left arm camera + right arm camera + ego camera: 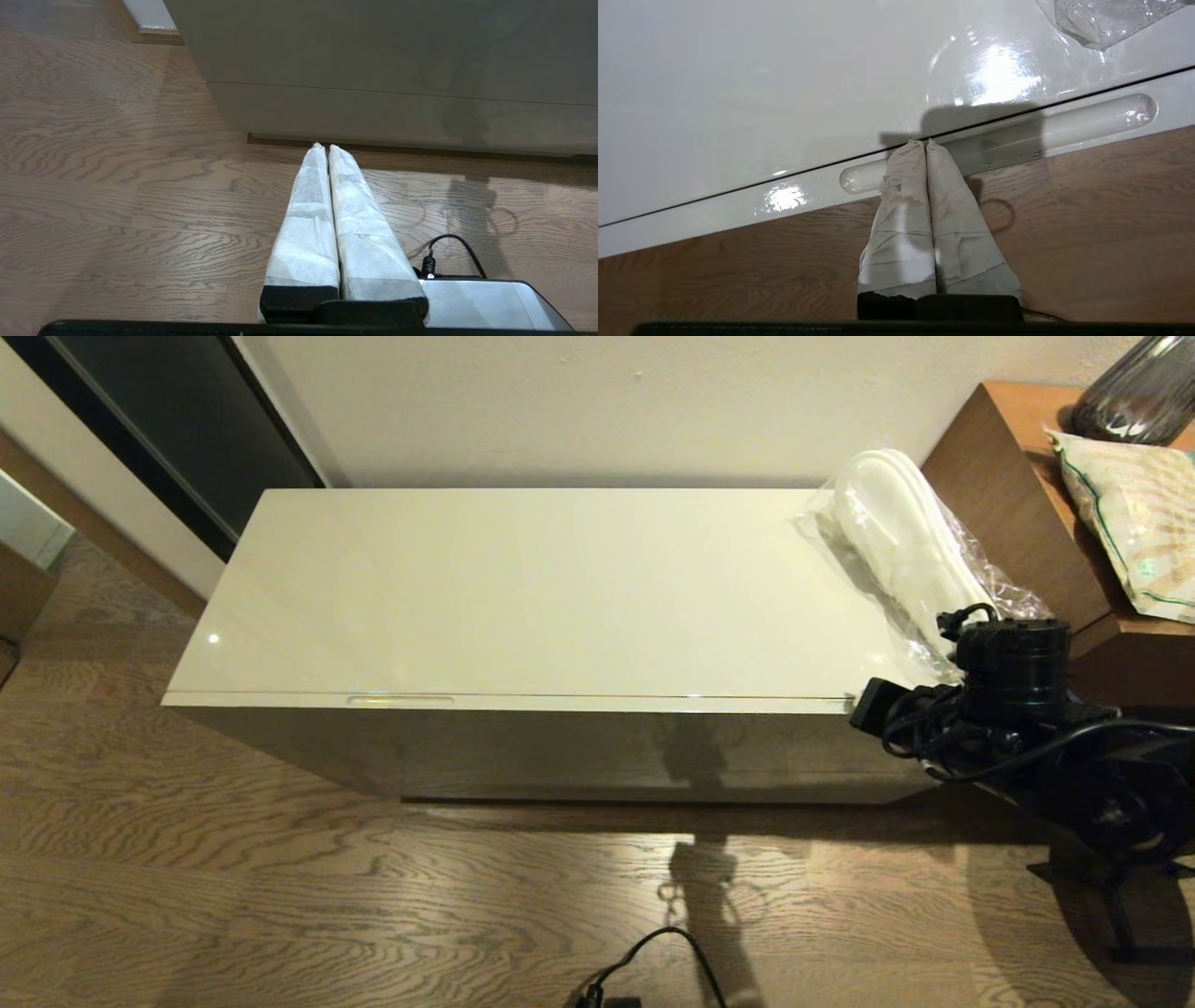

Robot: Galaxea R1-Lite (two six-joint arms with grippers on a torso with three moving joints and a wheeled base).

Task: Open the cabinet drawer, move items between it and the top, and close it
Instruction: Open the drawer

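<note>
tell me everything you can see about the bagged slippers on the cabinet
The slippers are white and flat, stacked as a pair inside a crinkly clear plastic bag. The bag lies flat at the right end of the glossy cream top, angled from the back wall towards the front right corner, its loose plastic spreading past the soles. One wrinkled corner of the bag shows in the right wrist view. Nothing grips it; the right gripper, shut, is at the drawer's front edge nearby.

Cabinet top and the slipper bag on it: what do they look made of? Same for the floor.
Cabinet top: looks like a glossy lacquered or laminated board, since it mirrors the lamp glare; the core cannot be told. Slipper bag: thin clear plastic film, crinkled and shiny, around white slippers that look like soft fabric. Floor: wood or wood-look planks with a strong grain pattern and a low sheen.
</note>
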